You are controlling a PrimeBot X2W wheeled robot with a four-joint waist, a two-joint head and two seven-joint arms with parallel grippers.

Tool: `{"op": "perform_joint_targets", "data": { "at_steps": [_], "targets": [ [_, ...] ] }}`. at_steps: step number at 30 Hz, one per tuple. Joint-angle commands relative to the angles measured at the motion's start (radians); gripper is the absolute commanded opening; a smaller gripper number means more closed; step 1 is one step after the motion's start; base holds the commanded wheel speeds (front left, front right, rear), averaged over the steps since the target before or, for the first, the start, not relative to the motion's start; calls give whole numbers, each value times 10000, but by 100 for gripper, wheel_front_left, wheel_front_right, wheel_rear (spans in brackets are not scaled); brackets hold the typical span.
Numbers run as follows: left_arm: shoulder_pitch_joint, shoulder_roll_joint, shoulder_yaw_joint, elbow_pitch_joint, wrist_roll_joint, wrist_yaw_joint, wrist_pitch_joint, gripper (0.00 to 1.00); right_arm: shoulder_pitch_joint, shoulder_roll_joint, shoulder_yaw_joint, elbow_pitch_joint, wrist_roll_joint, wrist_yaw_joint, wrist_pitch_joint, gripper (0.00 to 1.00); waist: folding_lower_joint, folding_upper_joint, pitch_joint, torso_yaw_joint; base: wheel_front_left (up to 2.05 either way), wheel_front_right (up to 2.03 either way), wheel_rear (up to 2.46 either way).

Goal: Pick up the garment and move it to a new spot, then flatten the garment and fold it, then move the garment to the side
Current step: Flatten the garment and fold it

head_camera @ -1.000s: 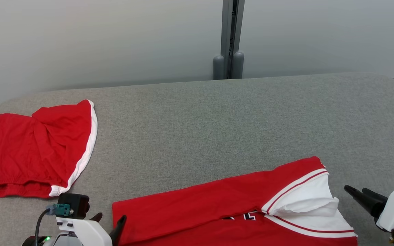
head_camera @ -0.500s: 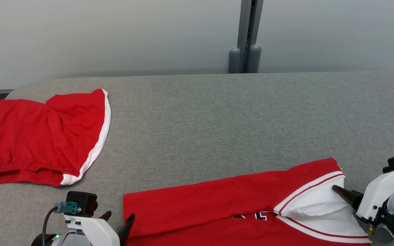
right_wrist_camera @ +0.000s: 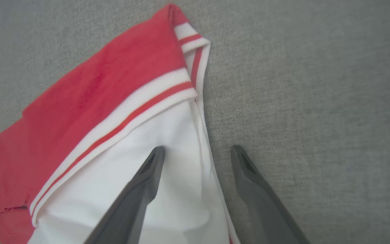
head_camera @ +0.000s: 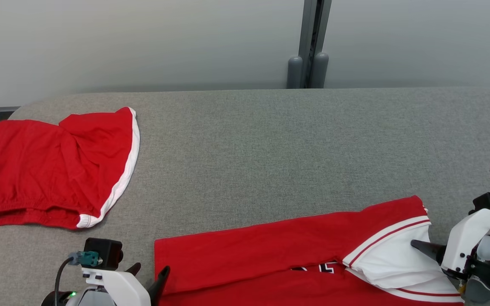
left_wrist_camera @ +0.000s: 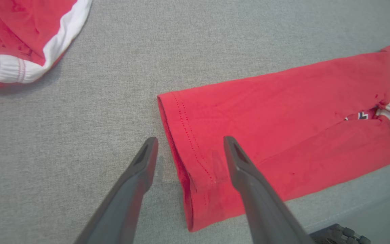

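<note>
- Table point(head_camera: 249, 140): grey cloth top; carries both red items.
- Shirt point(head_camera: 262, 250): the task's garment; lies at the near edge, right of centre, as a long band, prob. folded once lengthwise; hem end toward robot's left, white-trimmed end toward its right.
- Shorts point(head_camera: 53, 165): far left, well apart from shirt; not in play.
- L gripper point(left_wrist_camera: 191, 139): jaws spread wide, nothing held; straddles the hem corner, one finger over table, the other over red cloth.
- R gripper point(right_wrist_camera: 198, 148): spread wide too, empty; straddles the white end's edge, one finger over white cloth, the other over table.
- Step, as I judge: fold stage; both ends lined up for a grasp.
- Next: close R gripper on the white end; catch all layers, else band may open on lift.
</note>
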Motion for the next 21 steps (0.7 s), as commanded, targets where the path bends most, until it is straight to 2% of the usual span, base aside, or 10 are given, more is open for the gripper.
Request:
{"op": "perform_joint_targets", "data": {
  "at_steps": [1, 3, 4, 5, 6, 7, 21],
  "targets": [
    [-91, 0, 34, 46, 28, -37, -41, 100, 378, 402, 201, -53, -39, 5, 241, 100, 0, -1, 3, -7, 0, 0, 0],
    [-101, -5, 30, 55, 27, -57, -32, 100, 377, 491, 193, -141, -48, 16, 204, 100, 0, -1, 14, -12, 0, 0, 0],
    [-111, -12, 28, 59, 29, -68, -24, 100, 377, 515, 186, -176, -50, 16, 185, 76, 0, -1, 23, -12, 0, 0, 0],
    [-124, -16, 22, 65, 36, -75, -17, 100, 378, 528, 179, -205, -56, 17, 168, 44, 0, -1, 30, -10, 0, 0, 0],
    [-135, -18, 17, 68, 40, -83, -6, 100, 385, 541, 181, -258, -59, 28, 156, 33, 0, -1, 35, -8, 0, 0, 0],
    [-144, -23, 16, 76, 40, -90, 4, 100, 391, 541, 179, -343, -70, 29, 129, 0, 0, -1, 39, -7, 0, 0, 0],
    [-12, -76, 13, 173, -8, -94, -78, 100, 182, -366, -174, -608, -156, 10, -409, 0, 0, -1, -131, -130, 0, 0, 0]
  ]
}}
